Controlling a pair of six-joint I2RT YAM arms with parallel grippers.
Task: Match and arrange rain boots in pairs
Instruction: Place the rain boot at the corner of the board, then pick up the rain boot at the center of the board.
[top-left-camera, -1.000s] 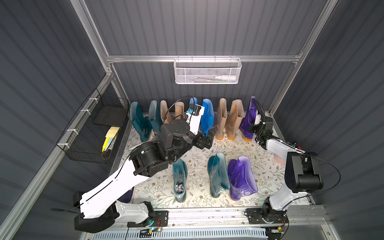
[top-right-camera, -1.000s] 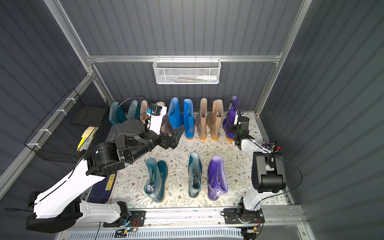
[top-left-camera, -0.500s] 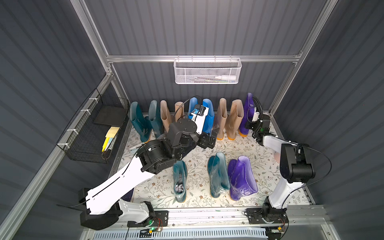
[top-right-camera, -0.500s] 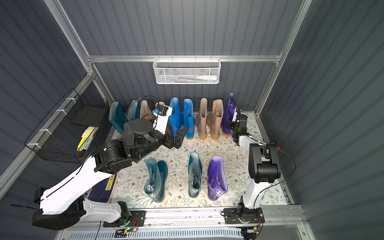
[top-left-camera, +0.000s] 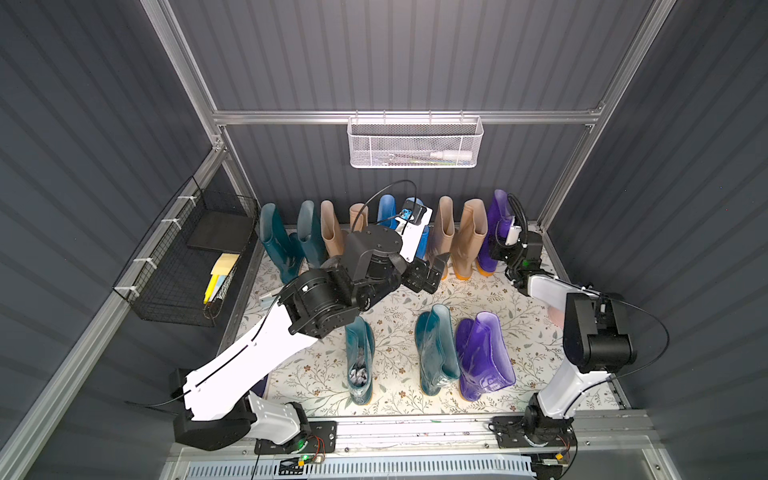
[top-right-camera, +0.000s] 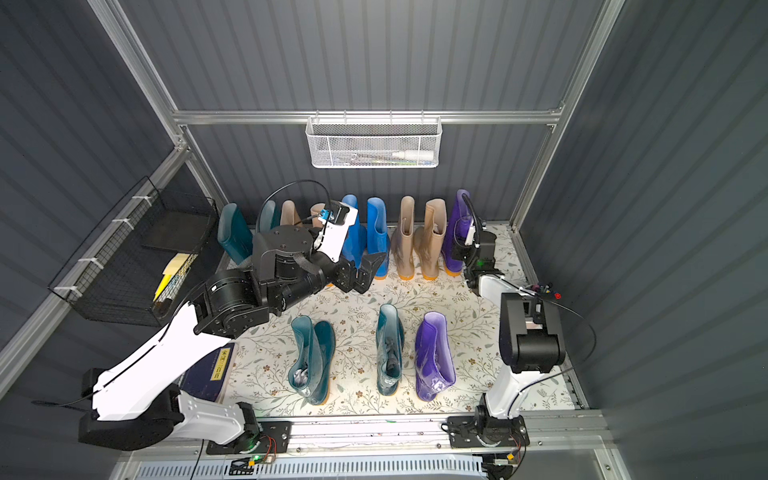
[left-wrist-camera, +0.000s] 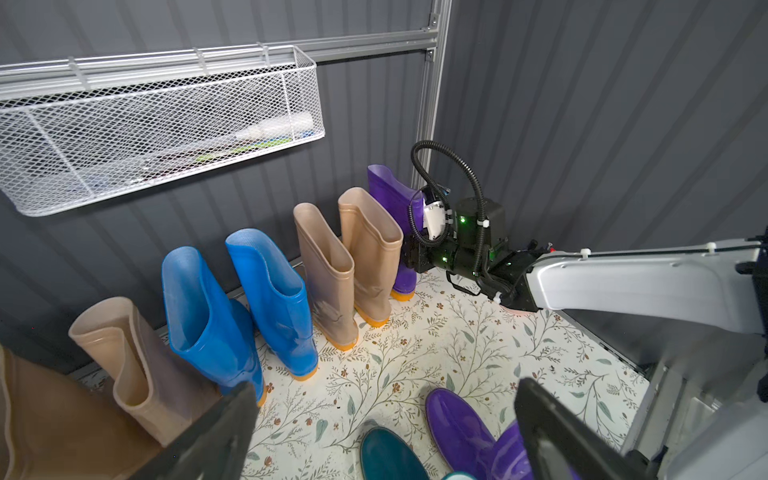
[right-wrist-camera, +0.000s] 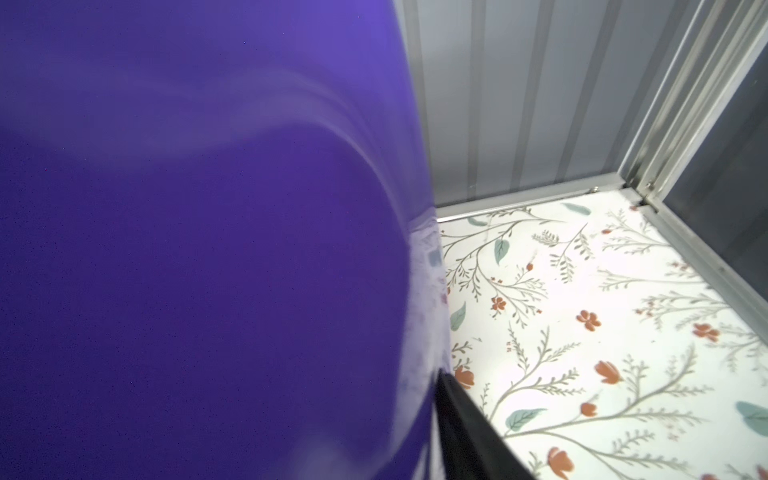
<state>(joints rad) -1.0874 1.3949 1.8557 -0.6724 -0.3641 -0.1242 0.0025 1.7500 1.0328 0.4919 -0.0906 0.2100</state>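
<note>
The purple boot (left-wrist-camera: 390, 191) stands upright at the end of the back row. Its shaft is vertical and its toe points toward the ribbed grey wall (left-wrist-camera: 249, 199). The right hand (left-wrist-camera: 411, 257) reaches level from a low, outstretched arm and meets its shaft. One black finger (right-wrist-camera: 457, 436) lies along the boot's edge; whether the hand pinches it, I cannot tell. Just past that hand stand two beige boots (left-wrist-camera: 370, 249), then two blue boots (left-wrist-camera: 270, 291). The left hand (left-wrist-camera: 386, 386) hovers near the blue pair, spread wide, tilted downward and empty. Below it on the floral mat (top-left-camera: 399, 307) stand a second purple boot (top-left-camera: 482, 353) and two teal boots (top-left-camera: 359, 357).
</note>
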